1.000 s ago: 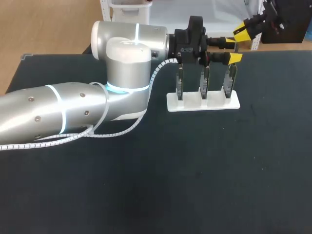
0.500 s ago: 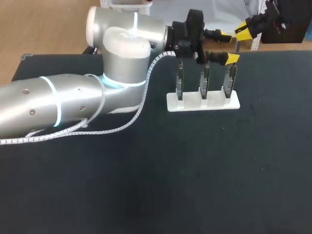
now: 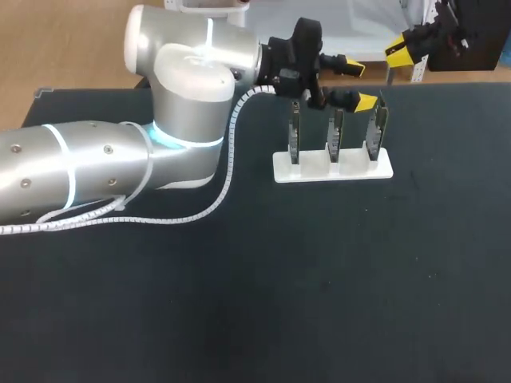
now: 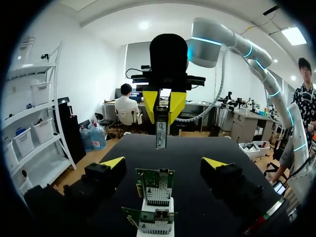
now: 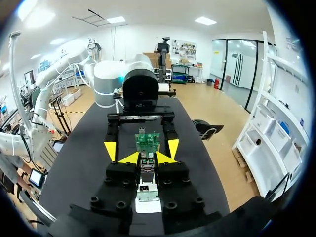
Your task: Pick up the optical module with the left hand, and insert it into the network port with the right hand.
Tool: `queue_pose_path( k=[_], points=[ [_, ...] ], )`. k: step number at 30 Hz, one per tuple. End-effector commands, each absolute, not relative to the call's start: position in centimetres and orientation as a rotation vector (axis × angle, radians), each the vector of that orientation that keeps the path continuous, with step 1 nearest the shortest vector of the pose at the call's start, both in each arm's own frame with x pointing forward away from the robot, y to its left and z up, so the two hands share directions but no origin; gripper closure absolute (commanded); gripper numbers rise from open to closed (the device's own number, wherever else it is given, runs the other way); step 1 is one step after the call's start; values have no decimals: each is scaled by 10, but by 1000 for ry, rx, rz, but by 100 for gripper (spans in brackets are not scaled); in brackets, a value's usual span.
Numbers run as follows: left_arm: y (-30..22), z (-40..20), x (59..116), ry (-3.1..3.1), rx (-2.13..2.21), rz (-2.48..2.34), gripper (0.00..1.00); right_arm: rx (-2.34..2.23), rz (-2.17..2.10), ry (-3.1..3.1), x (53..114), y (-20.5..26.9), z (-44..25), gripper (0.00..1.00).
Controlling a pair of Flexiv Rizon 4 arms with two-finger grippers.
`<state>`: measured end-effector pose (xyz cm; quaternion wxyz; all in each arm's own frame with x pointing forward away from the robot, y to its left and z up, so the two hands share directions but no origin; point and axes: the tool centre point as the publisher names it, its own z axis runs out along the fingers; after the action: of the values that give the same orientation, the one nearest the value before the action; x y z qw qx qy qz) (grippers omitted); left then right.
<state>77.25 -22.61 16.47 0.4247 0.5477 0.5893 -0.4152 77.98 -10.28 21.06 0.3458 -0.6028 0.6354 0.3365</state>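
The optical module, a slim metal bar, hangs from my right gripper, which is shut on its upper end. In the right wrist view the module sits between that gripper's yellow tips. In the head view my right gripper is past the table's far right edge, above and behind the white stand. The stand carries three upright network boards. My left gripper is open and empty, left of the module and over the stand's rear. Its fingertips flank the nearest board.
The black table runs wide in front of the stand. My left arm lies across the table's left half, with a white coiled cable hanging beside it. The stand is near the far edge.
My left gripper has opened wide and drawn back to the left, away from my right gripper. The module stays in my right gripper, which has not moved.
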Motion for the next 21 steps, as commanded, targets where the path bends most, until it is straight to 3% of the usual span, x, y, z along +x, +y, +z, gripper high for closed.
queue_pose_path(
  k=[1, 21],
  points=[
    [-228, 169, 774, 1491, 1426, -1017, 0, -1561, 871, 1650, 779, -103, 210, 100],
    [-234, 163, 779, 1531, 1467, -1018, 0, -1549, 874, 1657, 778, -103, 207, 100]
  ],
)
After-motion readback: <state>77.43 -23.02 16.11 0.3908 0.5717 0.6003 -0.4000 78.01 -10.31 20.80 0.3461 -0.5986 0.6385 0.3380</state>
